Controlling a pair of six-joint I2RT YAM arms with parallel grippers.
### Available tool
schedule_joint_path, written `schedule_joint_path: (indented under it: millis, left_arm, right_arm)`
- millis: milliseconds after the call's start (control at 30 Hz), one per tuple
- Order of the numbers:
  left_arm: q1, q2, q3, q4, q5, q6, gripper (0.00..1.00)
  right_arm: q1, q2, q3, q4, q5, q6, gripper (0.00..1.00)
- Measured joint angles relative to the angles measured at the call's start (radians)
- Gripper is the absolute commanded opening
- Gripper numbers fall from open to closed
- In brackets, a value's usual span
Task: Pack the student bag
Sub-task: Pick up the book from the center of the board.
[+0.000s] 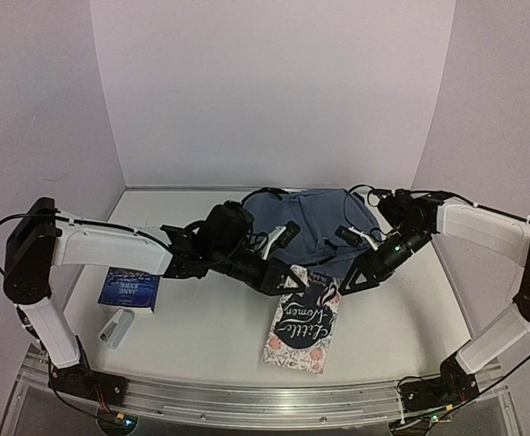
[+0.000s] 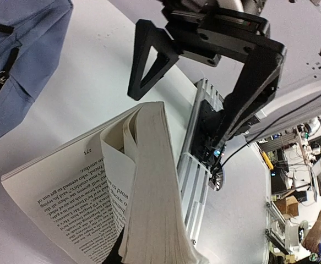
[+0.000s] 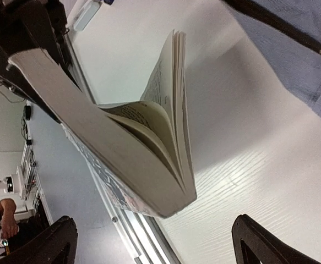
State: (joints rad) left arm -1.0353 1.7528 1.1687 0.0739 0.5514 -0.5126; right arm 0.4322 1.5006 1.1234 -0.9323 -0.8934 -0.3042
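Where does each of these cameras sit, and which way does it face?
Top external: fixed above and behind the arms, looking down at the table, student bag and Little Women book; both arms show, left gripper and right gripper included.
Left wrist: on the left arm, facing across the raised book toward the open right gripper; its own fingers hardly show.
Right wrist: on the right arm, facing the book's fanned pages; its own open fingers frame the bottom corners.
Both wrist views share the book and the bag's edge.
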Motion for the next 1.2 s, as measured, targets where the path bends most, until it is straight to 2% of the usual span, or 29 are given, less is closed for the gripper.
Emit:
schedule_joint_path:
  millis: [133,333,567,733,800,900,967,1000,1033,1100,1200]
  left_arm:
    - [0.0,-0.023,0.0,-0.006,0.067,0.045,0.0]
    - [0.0,-0.026,0.0,-0.003,0.133,0.069,0.0]
    - [0.0,-0.042,0.0,0.007,0.155,0.079,0.0]
    - [-0.001,-0.048,-0.002,0.023,0.153,0.096,0.0]
    - [-0.001,-0.054,-0.006,0.031,0.152,0.1,0.0]
    - [-0.003,-0.062,-0.006,0.033,0.146,0.109,0.01]
    - [-0.005,-0.067,-0.006,0.03,0.142,0.12,0.08]
    - [-0.005,-0.068,-0.006,0.026,0.134,0.122,0.15]
    - [-0.005,-0.068,-0.006,0.022,0.127,0.124,0.3]
    - [-0.003,-0.07,-0.006,0.021,0.11,0.118,0.59]
    - [0.0,-0.083,-0.009,0.028,0.059,0.105,0.81]
  right_arm:
    - [0.051,-0.011,0.008,-0.049,-0.029,-0.034,0.81]
    - [0.135,-0.021,0.042,-0.079,-0.047,-0.037,0.66]
    - [0.143,-0.009,0.073,-0.087,-0.073,-0.014,0.59]
    - [0.147,0.01,0.093,-0.086,-0.106,0.01,0.63]
    - [0.147,0.017,0.094,-0.085,-0.118,0.019,0.55]
    - [0.147,0.026,0.094,-0.084,-0.128,0.028,0.32]
    - [0.147,0.028,0.094,-0.083,-0.135,0.041,0.18]
    - [0.147,0.028,0.096,-0.084,-0.142,0.039,0.08]
    - [0.148,0.028,0.099,-0.088,-0.149,0.043,0.02]
    - [0.149,0.029,0.115,-0.097,-0.145,0.051,0.0]
    - [0.151,0.034,0.144,-0.1,-0.133,0.062,0.0]
